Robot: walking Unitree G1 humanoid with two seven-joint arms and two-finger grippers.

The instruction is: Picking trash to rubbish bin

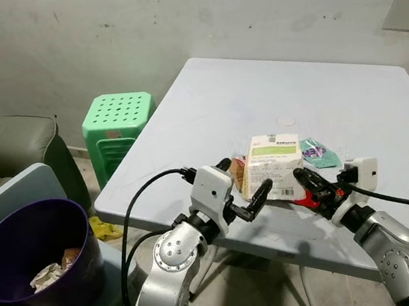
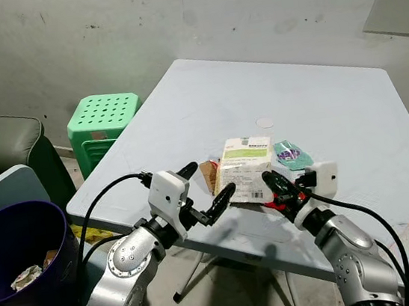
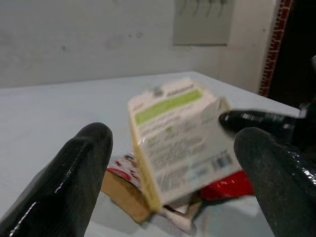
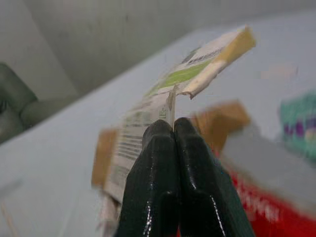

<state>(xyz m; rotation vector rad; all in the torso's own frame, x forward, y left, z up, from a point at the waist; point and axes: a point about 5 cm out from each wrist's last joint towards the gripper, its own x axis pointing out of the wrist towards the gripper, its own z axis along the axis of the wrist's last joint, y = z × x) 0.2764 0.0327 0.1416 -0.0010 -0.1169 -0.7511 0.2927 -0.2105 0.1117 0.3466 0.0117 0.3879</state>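
Approaching: left pincer (image 1: 250, 198) fingers spread wide either side of the white-green carton (image 1: 272, 165), near the counter (image 1: 222, 113) front edge.
Right pincer (image 1: 310, 183): fingers pressed together, holding the carton.
Advice: carton to be centred before closing.
Count: one carton, one teal wrapper (image 1: 317, 152), one red wrapper (image 1: 306, 200), one bin (image 1: 37, 254).

The table (image 1: 207, 115) is pale grey-blue. The carton (image 1: 271, 165) held above it by the right gripper is white with a green band, small dark print and a barcode; on the table lie a red wrapper (image 1: 310, 200), a brown scrap (image 1: 237, 173) and a teal packet (image 1: 316, 152) with purple marks. The stool (image 1: 116, 122) is green, dotted with holes. The bin (image 1: 40, 254) is dark purple.
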